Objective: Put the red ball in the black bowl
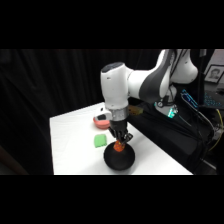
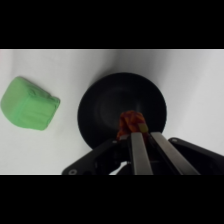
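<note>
Filling the lower middle of the side view, a white tabletop stands against black curtains, with dark equipment, cables and a small teal light at 3 o'clock beside the arm's base; something framed hangs at the upper right edge, and no writing can be read on it or anywhere else. From that base the white arm reaches over to the tool, which hangs just above the black bowl near the tabletop's front edge. The red ball sits pinched at the tool's tip, directly over the bowl's hollow and not resting on its floor as far as the views show. In the wrist view the two fingers run close together, narrow, clamped on the red ball, which looks small, red-orange and mottled with yellowish patches, much smaller than the dish beneath. The black bowl is round, matte and dark, its rim ringed by white surface. A green block with rounded corners lies at 9 o'clock of the bowl, apart from it. In the side view the green block sits at 11 o'clock of the bowl, and a pinkish-red bowl lies beyond it, partly hidden by the arm.
</note>
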Robot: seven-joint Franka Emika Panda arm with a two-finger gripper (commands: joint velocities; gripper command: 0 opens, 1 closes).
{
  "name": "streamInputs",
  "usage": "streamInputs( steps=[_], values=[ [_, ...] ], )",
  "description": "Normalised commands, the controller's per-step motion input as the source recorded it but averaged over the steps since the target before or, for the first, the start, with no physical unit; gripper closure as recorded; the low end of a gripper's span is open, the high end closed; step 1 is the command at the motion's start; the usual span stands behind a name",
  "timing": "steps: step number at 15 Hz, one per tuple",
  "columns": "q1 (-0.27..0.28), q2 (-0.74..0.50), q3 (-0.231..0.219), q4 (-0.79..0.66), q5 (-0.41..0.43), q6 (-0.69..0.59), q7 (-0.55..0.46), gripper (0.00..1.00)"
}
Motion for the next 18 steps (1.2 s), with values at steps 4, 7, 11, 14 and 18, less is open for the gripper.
streamInputs(
  steps=[4, 7, 11, 14, 18],
  values=[
    [0.011, 0.01, 0.037, -0.10, 0.045, 0.26, -0.14, 0.98],
    [0.016, 0.07, 0.021, -0.03, 0.005, 0.22, -0.11, 0.98],
    [0.014, 0.07, 0.011, 0.01, -0.026, 0.17, -0.08, 0.58],
    [-0.002, 0.01, 0.013, 0.05, -0.014, 0.03, -0.07, 0.32],
    [-0.013, -0.07, 0.010, 0.08, -0.008, -0.13, -0.06, 0.02]
  ],
)
